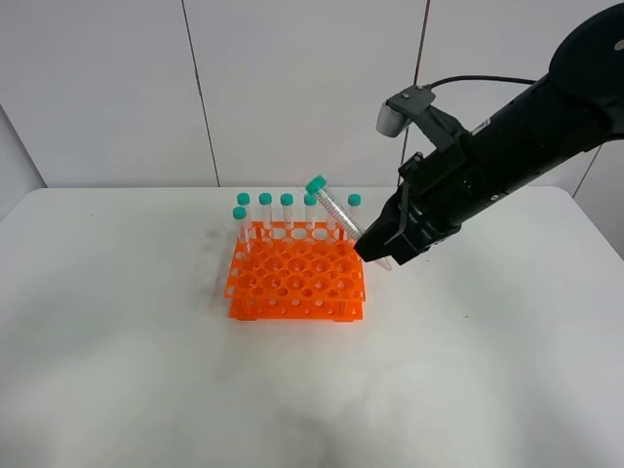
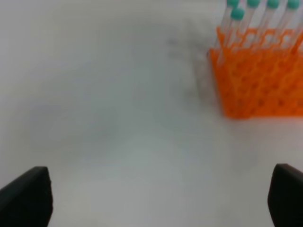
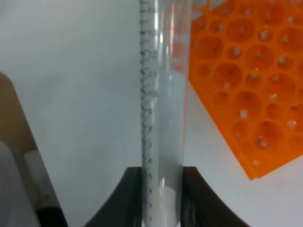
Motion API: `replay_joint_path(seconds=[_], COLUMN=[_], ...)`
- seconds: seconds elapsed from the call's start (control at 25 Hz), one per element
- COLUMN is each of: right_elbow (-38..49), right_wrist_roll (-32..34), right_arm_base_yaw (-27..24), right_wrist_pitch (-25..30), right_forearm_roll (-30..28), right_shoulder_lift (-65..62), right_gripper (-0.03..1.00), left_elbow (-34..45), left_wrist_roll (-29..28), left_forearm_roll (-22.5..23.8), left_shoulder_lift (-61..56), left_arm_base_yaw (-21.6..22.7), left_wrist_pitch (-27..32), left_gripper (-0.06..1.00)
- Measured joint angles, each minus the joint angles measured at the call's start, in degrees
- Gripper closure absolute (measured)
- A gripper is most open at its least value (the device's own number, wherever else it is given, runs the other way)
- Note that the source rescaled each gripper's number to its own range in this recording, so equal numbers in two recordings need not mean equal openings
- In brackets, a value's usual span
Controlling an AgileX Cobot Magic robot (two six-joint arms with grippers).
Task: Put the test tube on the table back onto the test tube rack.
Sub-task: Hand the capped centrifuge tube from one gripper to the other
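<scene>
The test tube (image 1: 335,211) is no longer on the table (image 1: 146,380): it is held in the air by the right gripper (image 1: 376,255), at the right edge of the test tube rack (image 1: 297,278) near its far right corner. It is gripped by its lower part, so that the teal cap is left free and leans up and to the left over the far row of standing tubes (image 1: 287,211). The pointed tip shows just below the gripper in the high view. In the right wrist view the two fingers are seen closed narrowly on the clear wall of the tube (image 3: 163,118), one on each side, with the orange holes (image 3: 246,85) lying beside it. The tube is judged to be tilted because it has not yet been brought upright over a free hole; a grip this low would have to be released early for the tube to drop in. The left gripper (image 2: 156,208) is kept well apart from the rack (image 2: 260,80), high over bare table to its left, its fingers spread wide and holding nothing, presumably so that the working arm is not obstructed.
</scene>
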Motion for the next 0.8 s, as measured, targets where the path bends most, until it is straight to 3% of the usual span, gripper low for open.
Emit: replay_joint_path(seconds=[0.16,0.44,0.64,0.8], right_elbow=[0.0,0.0,0.0,0.0], right_wrist_roll=[-0.56,-1.49,-2.18,-2.35], right_arm_base_yaw=[0.0,0.0,0.0,0.0], right_wrist_pitch=[-0.34,-1.38,-1.79,-3.08], right_forearm_roll=[1.17,1.74,1.94,2.32], right_shoulder_lift=[0.0,0.0,0.0,0.0], right_gripper=[0.95,0.95,0.95,0.95], left_elbow=[-5.35,-11.74,-12.02,-12.02], left_wrist_roll=[0.87,11.37,24.74,41.68], left_forearm_roll=[-3.77,-16.31,-33.84,-53.72], left_shoulder_lift=[10.47,33.42,46.39,56.79], left_arm_base_yaw=[0.0,0.0,0.0,-0.23], left_wrist_pitch=[-4.93,-13.94,-20.68,-21.71], left_gripper=[-0.06,-0.06,-0.06,-0.06])
